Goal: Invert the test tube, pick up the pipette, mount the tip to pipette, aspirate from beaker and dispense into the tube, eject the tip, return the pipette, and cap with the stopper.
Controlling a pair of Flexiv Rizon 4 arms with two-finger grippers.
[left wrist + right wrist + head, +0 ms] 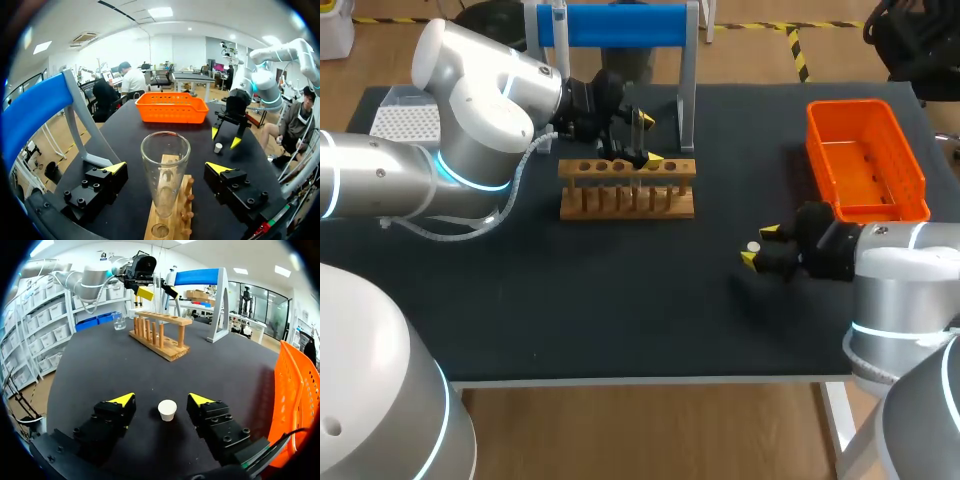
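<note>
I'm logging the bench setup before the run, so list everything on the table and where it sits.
test tube: one, clear, upright in the rack
test tube rack: one, wooden brown, rear middle
stopper: one, white, on the table near the right front
basket: one, orange, right rear
stand: one, blue bar on grey legs, behind the rack
tip box: one, white, left rear
beaker: one, clear, beside the rack
table: one, black
left gripper: one, open, fingers either side of the test tube
right gripper: one, open, fingers either side of the stopper
</note>
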